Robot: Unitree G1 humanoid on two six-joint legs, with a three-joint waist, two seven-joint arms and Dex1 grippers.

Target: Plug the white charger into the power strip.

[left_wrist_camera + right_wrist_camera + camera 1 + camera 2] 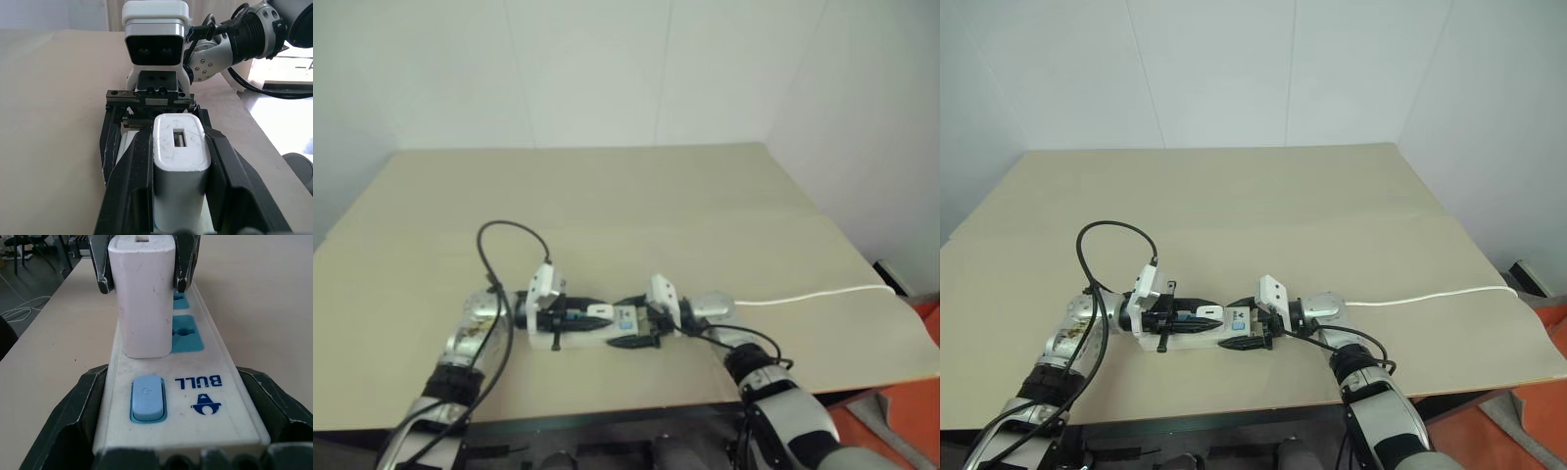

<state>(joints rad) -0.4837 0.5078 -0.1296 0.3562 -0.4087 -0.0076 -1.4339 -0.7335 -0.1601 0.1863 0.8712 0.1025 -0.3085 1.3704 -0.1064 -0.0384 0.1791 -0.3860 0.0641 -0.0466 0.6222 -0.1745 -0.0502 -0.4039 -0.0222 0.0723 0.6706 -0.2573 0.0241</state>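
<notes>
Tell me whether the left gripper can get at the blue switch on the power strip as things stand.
Probably not. The left gripper is shut on the white charger, which stands between it and the blue switch, and the right gripper straddles that end of the power strip.

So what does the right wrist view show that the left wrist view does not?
Only the right wrist view shows the power strip's top face: the blue switch, the printed brand and blue sockets beside the white charger, whose base sits on the strip. Only the left wrist view shows the charger's whole end face with a slot, and the camera housing of the opposite wrist. Both show the charger clamped between the left hand's black fingers.
</notes>
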